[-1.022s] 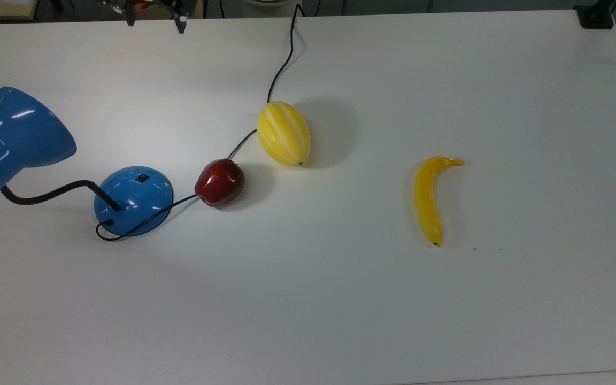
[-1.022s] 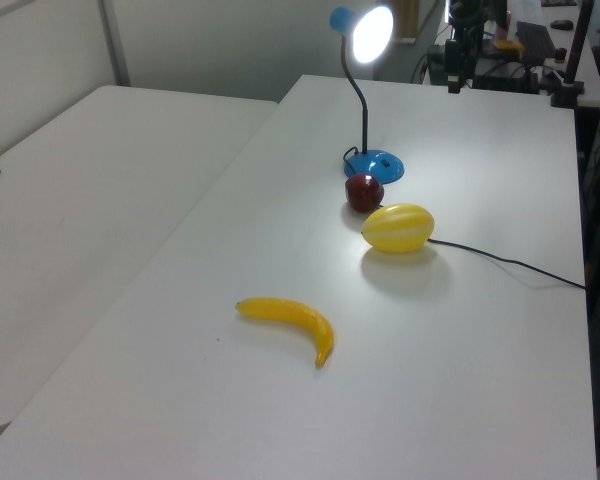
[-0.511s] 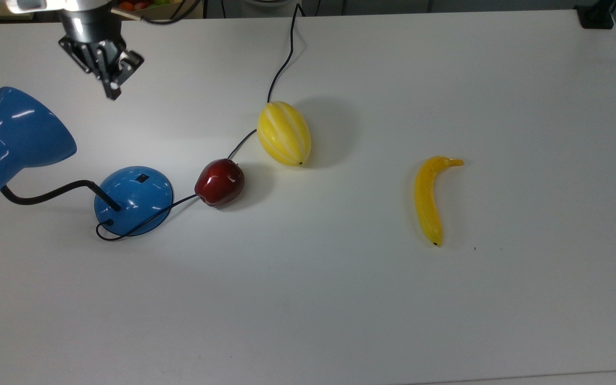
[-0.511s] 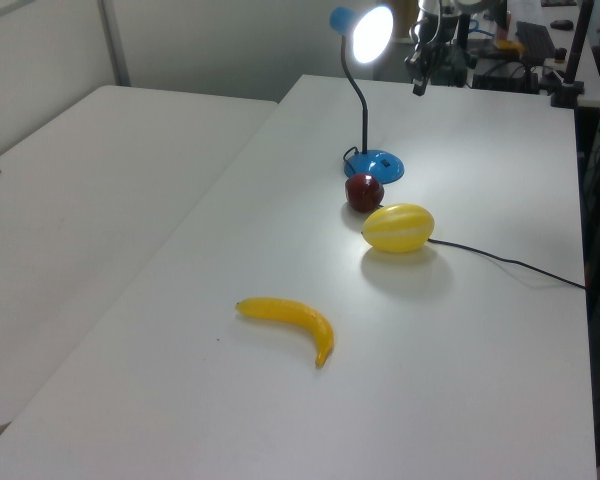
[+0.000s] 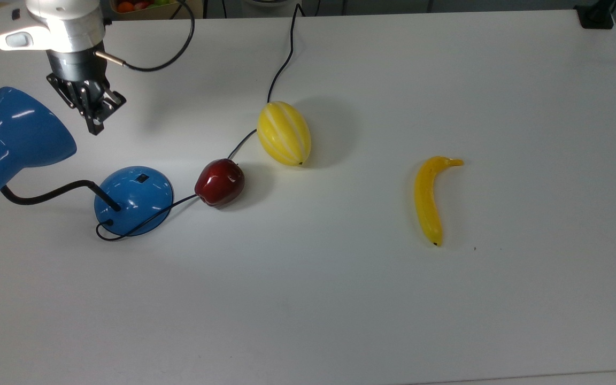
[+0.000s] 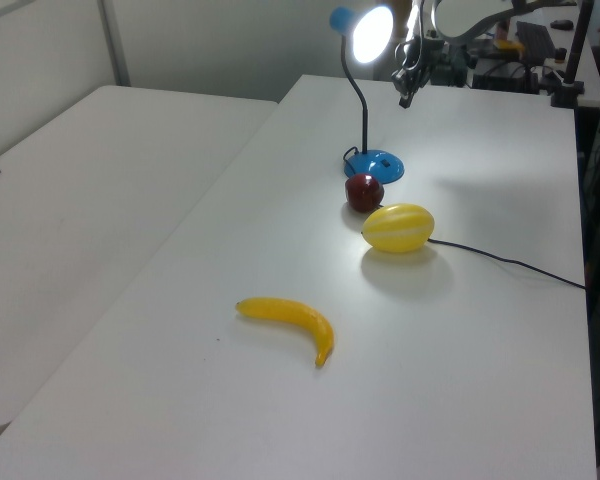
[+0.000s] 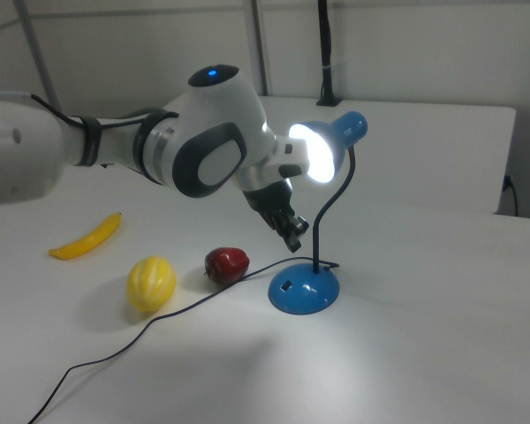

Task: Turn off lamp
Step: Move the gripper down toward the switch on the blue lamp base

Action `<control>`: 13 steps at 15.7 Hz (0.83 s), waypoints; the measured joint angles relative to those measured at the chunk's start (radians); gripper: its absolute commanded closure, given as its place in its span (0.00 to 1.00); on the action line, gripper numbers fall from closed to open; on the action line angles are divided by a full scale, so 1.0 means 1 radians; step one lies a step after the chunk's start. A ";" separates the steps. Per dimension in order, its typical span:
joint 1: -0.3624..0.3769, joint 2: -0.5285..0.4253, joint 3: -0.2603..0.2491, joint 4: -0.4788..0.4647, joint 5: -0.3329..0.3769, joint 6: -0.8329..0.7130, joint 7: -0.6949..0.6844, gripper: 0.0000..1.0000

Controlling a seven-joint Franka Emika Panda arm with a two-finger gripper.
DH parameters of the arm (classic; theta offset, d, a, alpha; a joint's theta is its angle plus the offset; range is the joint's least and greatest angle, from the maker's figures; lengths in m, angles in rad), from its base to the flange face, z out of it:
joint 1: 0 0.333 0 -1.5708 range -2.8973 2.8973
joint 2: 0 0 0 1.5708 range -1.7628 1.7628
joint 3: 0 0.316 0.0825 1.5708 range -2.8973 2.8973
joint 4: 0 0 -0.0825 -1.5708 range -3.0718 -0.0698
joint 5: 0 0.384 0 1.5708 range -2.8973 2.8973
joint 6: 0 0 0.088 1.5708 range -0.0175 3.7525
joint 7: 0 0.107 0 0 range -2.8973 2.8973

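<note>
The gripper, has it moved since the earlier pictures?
Yes. In the top view the gripper has come down from the top edge toward the lamp's blue base, and hangs above and apart from it.

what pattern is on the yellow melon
Yellow with pale lengthwise stripes on the melon, clearest in the top view.

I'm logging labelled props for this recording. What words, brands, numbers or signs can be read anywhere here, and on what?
None can be read: the lamp, the apple, the melon, the banana, the table and the gripper carry no legible text.
</note>
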 measured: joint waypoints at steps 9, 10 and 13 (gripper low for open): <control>0.006 0.096 0.001 -0.016 0.000 0.093 0.022 1.00; 0.006 0.106 0.001 -0.017 0.000 0.102 0.025 1.00; 0.012 0.133 0.005 -0.018 0.000 0.124 0.032 1.00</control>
